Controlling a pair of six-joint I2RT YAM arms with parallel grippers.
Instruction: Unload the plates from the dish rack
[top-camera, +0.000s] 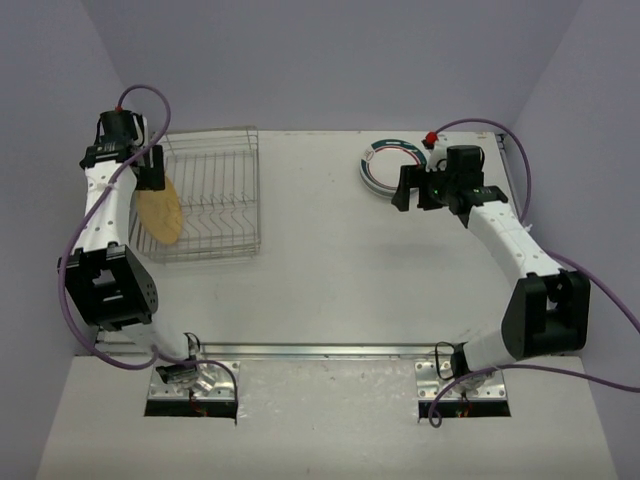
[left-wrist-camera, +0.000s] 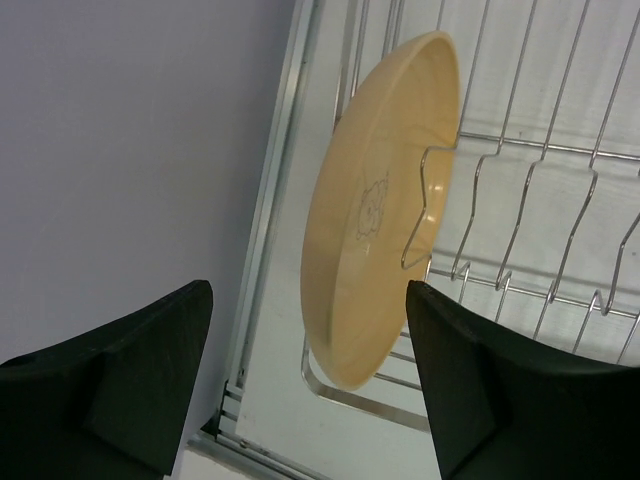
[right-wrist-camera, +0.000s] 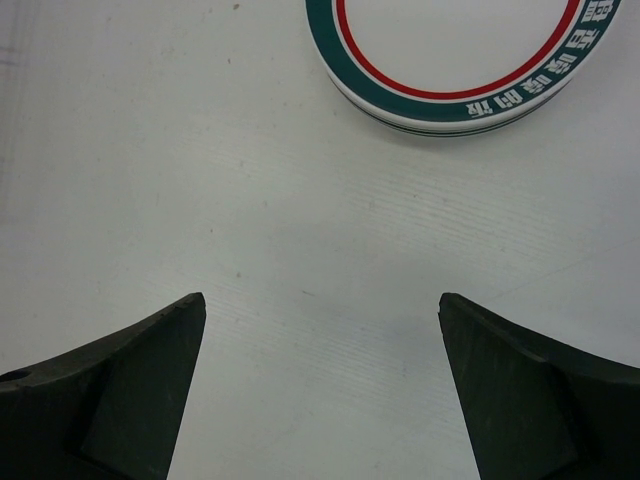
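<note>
Nearest, above bare white surface (right-wrist-camera: 300, 200): right claw (right-wrist-camera: 320, 300), spread wide, holding nothing, poised just short of a flat stack of round white plates with teal rims and red rings (right-wrist-camera: 450, 50). Set down at the far right, well apart from everything else, so presumably unloaded. Across on the left and a little farther back: left claw (left-wrist-camera: 308, 290), likewise spread wide and gripping nothing, lined up on an orange-tan round plate (left-wrist-camera: 370, 210). Standing on edge, leaning, in the end slot of the rectangular silver wire dish rack (left-wrist-camera: 560, 148), with a bent upright wire (left-wrist-camera: 424, 190) crossing in front of one face. Seemingly the only plate left in there. No contact visible from the wrist; impossible to tell from above. Plenty to go wrong from here: closing off-centre and pinching that upright along with the rim, then hauling the whole light rack off the surface; biting too shallow on a smooth curved rim and letting it slip and clatter back among the bars; lifting at a slant and snagging the lower edge on the base wires; swinging outward into the pale lilac wall (left-wrist-camera: 100, 150) close by on the left.
</note>
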